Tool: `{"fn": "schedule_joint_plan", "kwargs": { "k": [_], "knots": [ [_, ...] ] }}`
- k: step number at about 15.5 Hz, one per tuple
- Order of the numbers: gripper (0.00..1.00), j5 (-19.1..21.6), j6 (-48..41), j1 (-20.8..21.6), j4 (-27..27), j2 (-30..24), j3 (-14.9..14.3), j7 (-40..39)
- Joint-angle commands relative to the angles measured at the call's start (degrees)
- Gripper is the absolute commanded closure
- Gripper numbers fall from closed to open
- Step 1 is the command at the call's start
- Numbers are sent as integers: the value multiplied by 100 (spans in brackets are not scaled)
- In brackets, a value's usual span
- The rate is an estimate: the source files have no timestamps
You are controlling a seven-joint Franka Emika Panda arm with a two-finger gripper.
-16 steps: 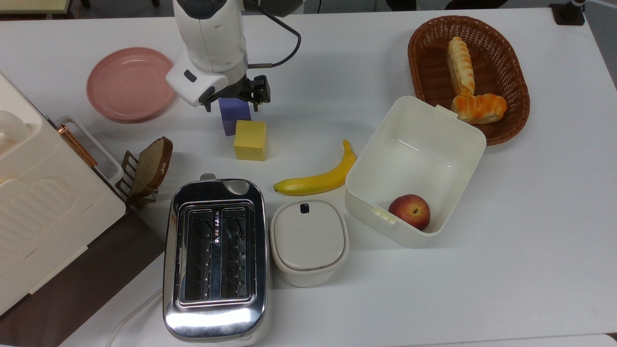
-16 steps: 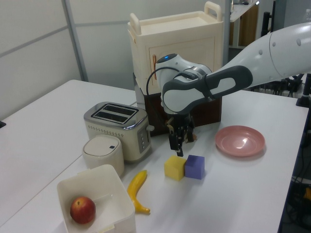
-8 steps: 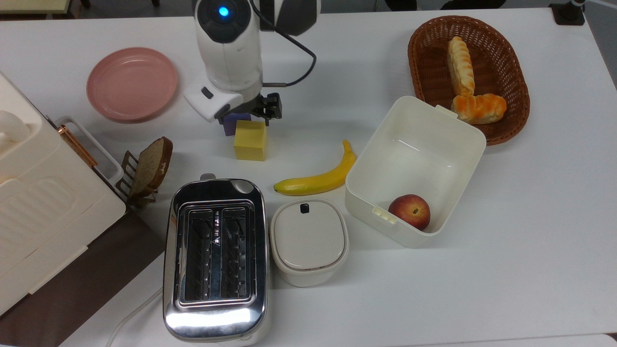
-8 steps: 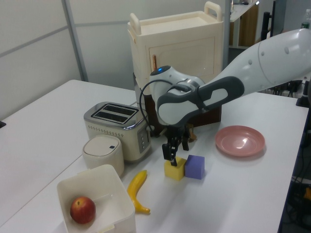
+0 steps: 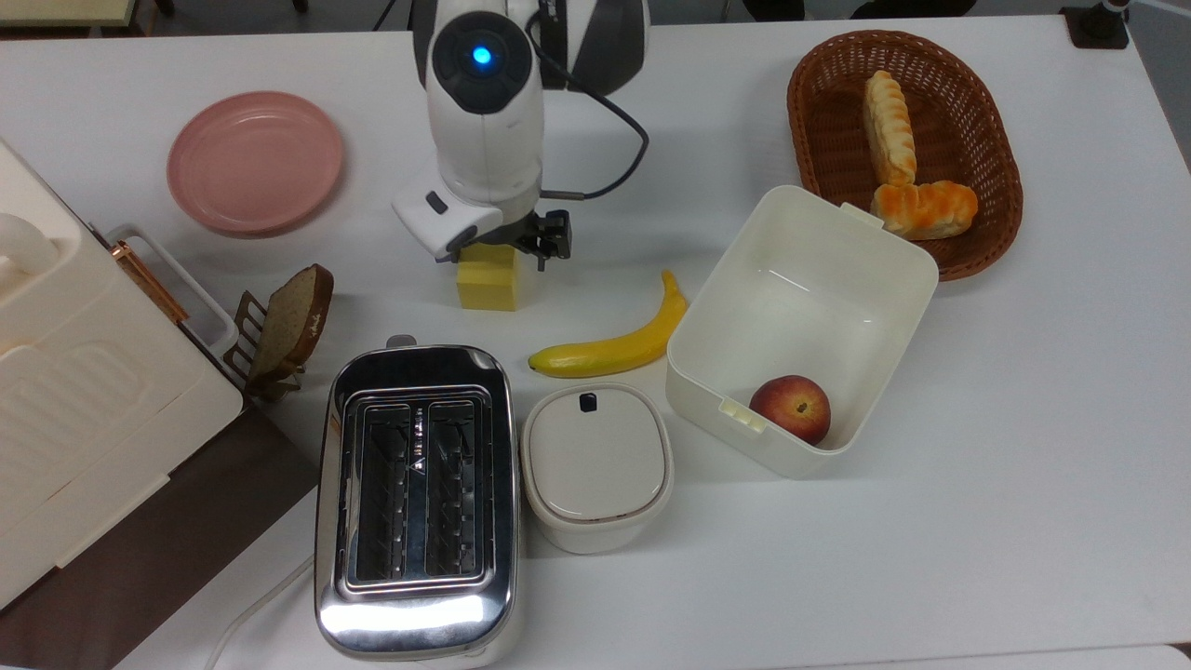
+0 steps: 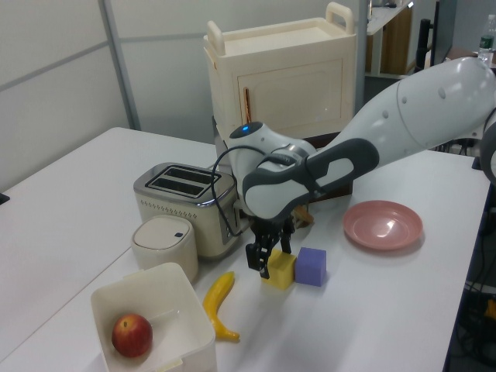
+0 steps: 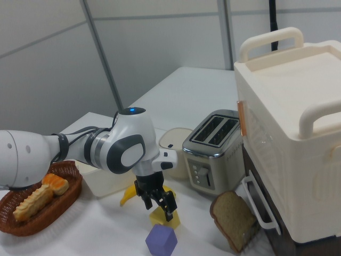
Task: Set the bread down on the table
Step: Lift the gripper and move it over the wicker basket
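The white bench (image 5: 1023,419) carries a wicker basket (image 5: 986,233) holding the bread (image 5: 888,127); the gripper (image 5: 507,249) hovers over a yellow block (image 5: 487,284), fingers spread, empty.

The arm (image 6: 403,116) is glossy white with rounded shells and dark grey bands at its joints. A round grey cap on the wrist (image 5: 482,58) carries a small blue light. A thin black cable (image 5: 609,102) loops off the wrist's side. The gripper (image 5: 521,249) is black, below a white block with a small dark button
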Motion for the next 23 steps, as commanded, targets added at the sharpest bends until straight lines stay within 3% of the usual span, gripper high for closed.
{"fn": "schedule_joint_plan", "kwargs": {
  "k": [1,11,15,17,21,23],
  "knots": [
    [0,-125,172,82,-57,40,-75,80],
    [0,-134,23,99,-48,-91,-84,45],
    [0,-90,-1222,169,530,-435,-49,-35],
    [0,-28,-1533,624,786,-435,-58,228],
    [0,7,-1463,1582,787,-374,-49,1283],
    [0,226,-1480,2048,787,-356,-49,1634]
  ]
}}
